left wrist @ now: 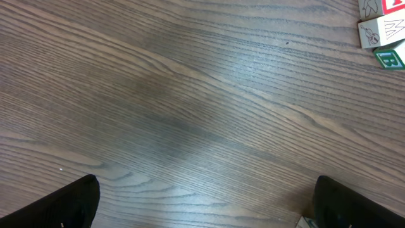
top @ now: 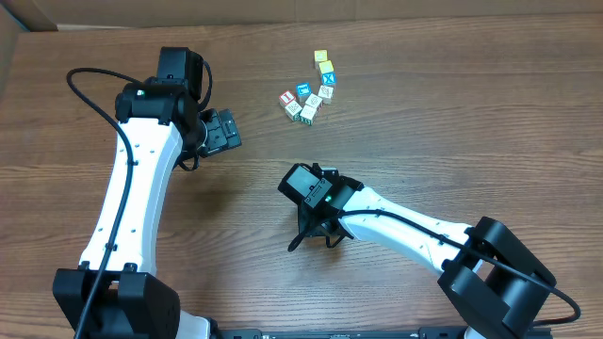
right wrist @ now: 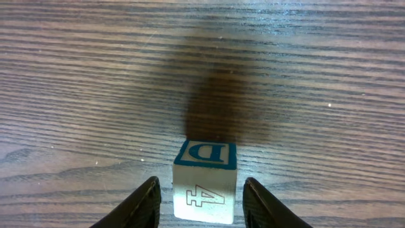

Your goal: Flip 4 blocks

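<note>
My left gripper [top: 224, 132] hangs on the left over the wooden table [top: 424, 113], its jaws spread wide. Toward the far middle lies the cluster of alphabet blocks [top: 311, 94], touching or just beside one another, with red, blue, green and yellow faces showing. Nearer, well apart from that cluster, my right gripper [right wrist: 202, 182] points down with jaws apart around a lone cube [right wrist: 204, 190], which has a 4 on top and a blue D on one side, and a thin gap shows at each finger.

We see small letter blocks [top: 312, 100] clustered at upper middle of the overhead view; one pale block [right wrist: 204, 183], 4 upward, sits bottom centre of the right wrist view.
</note>
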